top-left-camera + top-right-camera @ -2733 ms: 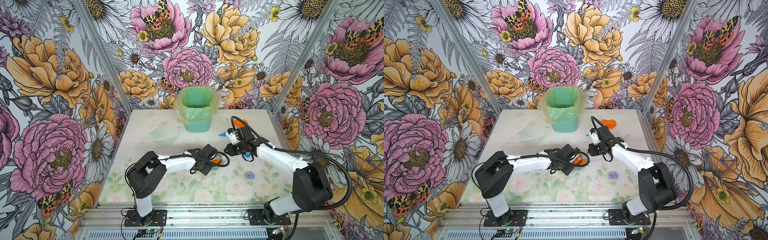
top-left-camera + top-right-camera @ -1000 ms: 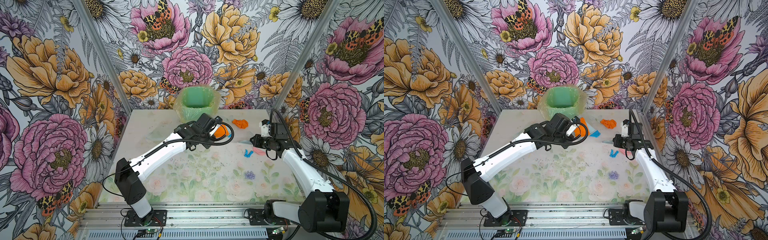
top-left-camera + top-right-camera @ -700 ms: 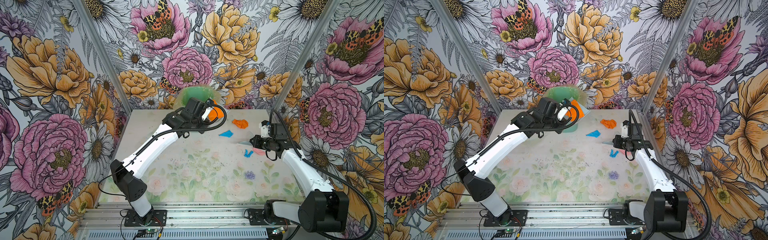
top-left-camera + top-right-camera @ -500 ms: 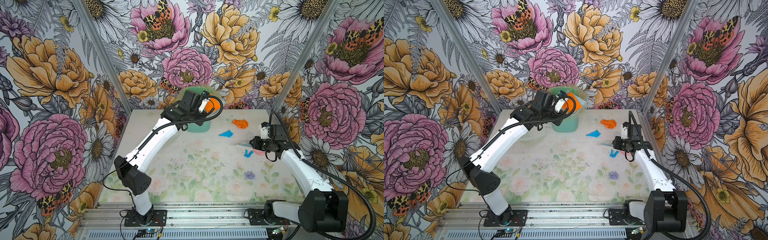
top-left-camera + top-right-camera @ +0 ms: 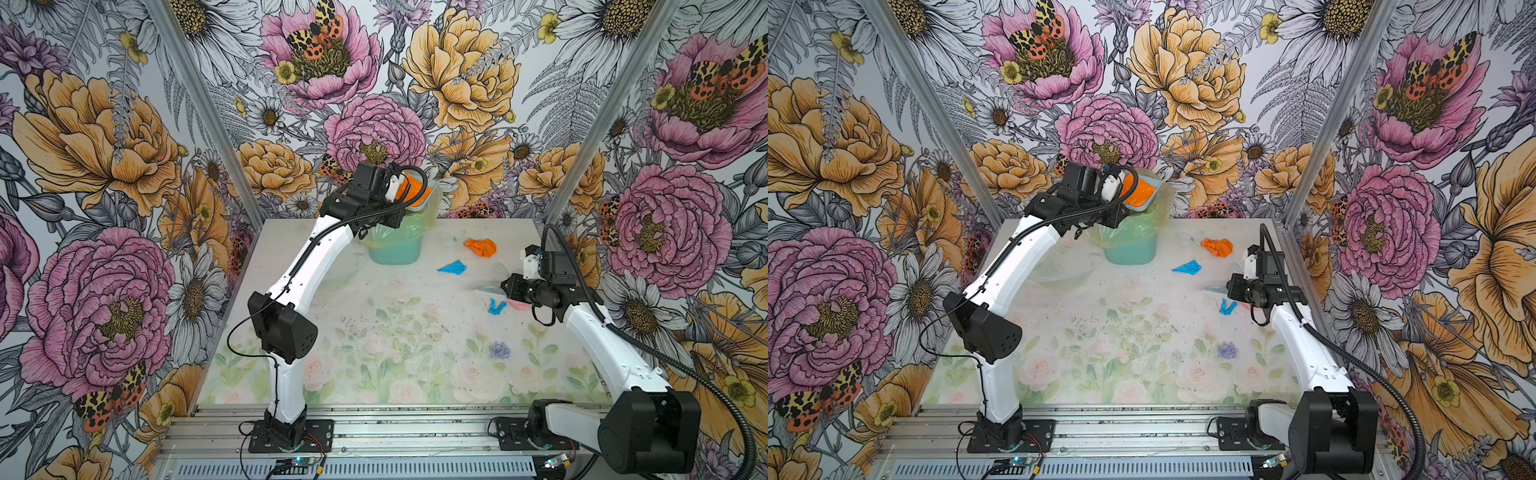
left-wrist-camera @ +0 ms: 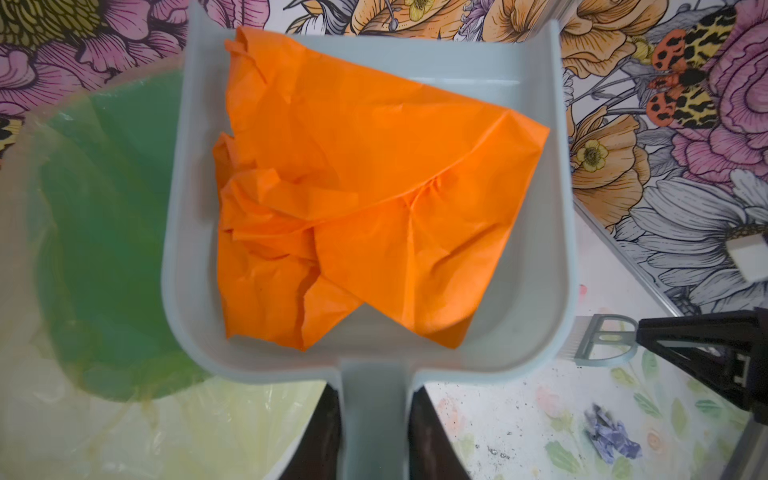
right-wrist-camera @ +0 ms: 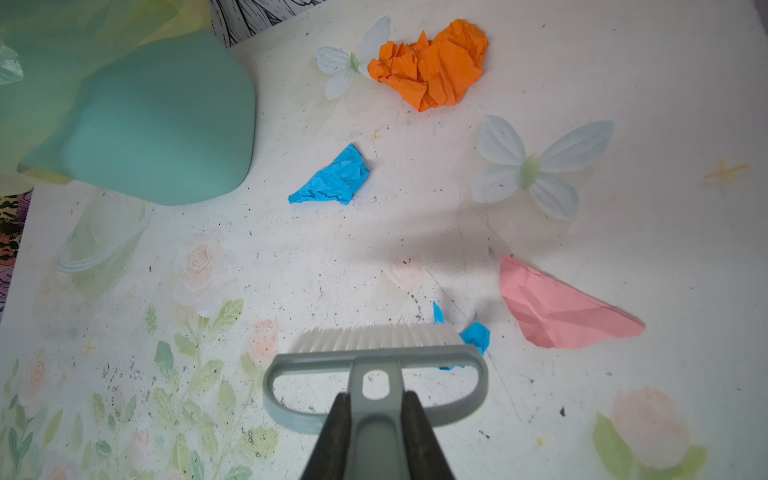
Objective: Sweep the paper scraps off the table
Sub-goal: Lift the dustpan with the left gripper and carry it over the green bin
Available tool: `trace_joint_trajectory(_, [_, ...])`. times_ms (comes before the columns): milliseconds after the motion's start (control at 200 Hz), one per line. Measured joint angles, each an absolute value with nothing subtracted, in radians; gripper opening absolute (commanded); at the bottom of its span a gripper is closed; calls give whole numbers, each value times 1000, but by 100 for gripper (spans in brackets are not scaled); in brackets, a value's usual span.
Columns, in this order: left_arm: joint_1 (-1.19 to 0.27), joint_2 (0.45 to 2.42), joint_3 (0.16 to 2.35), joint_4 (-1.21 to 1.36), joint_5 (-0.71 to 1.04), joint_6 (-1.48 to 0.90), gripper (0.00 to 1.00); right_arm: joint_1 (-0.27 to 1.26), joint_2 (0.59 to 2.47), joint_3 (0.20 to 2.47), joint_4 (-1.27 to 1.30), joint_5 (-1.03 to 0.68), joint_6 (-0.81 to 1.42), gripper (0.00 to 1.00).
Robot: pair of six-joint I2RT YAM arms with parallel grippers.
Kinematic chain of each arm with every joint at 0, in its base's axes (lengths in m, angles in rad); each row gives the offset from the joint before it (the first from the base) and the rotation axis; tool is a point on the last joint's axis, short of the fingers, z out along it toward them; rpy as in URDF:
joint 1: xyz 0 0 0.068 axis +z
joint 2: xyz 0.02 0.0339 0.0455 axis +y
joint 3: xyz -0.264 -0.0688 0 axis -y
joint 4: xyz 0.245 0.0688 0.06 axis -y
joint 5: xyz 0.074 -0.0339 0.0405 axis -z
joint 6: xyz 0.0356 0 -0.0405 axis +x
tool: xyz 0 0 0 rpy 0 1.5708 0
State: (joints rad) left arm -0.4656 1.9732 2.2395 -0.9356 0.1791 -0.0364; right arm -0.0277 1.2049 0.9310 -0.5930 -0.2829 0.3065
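Over the green bin [image 5: 395,249] at the back of the surface [image 5: 374,316], a dustpan [image 6: 536,316] hangs with a creased orange sheet [image 6: 374,187] lying in it.

The left end effector [image 6: 376,436] is clamped narrow on the dustpan's handle. The pan sits partly above the bin's mouth, which is lined with a yellowish bag [image 6: 124,415]. Near the right edge of the surface, the right end effector [image 7: 376,419] is closed tight on the handle of the brush [image 7: 376,361], white bristles pointing toward the bin. A small blue scrap [image 7: 476,334] lies partly hidden behind one end of the bristles, and whether they touch cannot be told. A pink scrap [image 7: 557,311] lies just beside it. Farther toward the bin, a larger blue scrap [image 7: 332,178] and a crumpled orange wad [image 7: 432,66] rest on the surface, apart from each other. Fine dark specks dot the surface.
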Motion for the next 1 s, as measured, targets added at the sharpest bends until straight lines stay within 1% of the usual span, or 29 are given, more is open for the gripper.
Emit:
trace_joint_trajectory(485, [-415,2059,2343,-936,345,-152,0,-28,1205,931,-593,-281,317,0])
trace_joint_trajectory(716, [-393,2094,2355,-931,426,-218,0,-28,1203,918,-593,-281,325,0])
trace_joint_trajectory(1001, [-353,2095,2318,-812,570,-341,0,-28,1178,907,-593,-281,326,0])
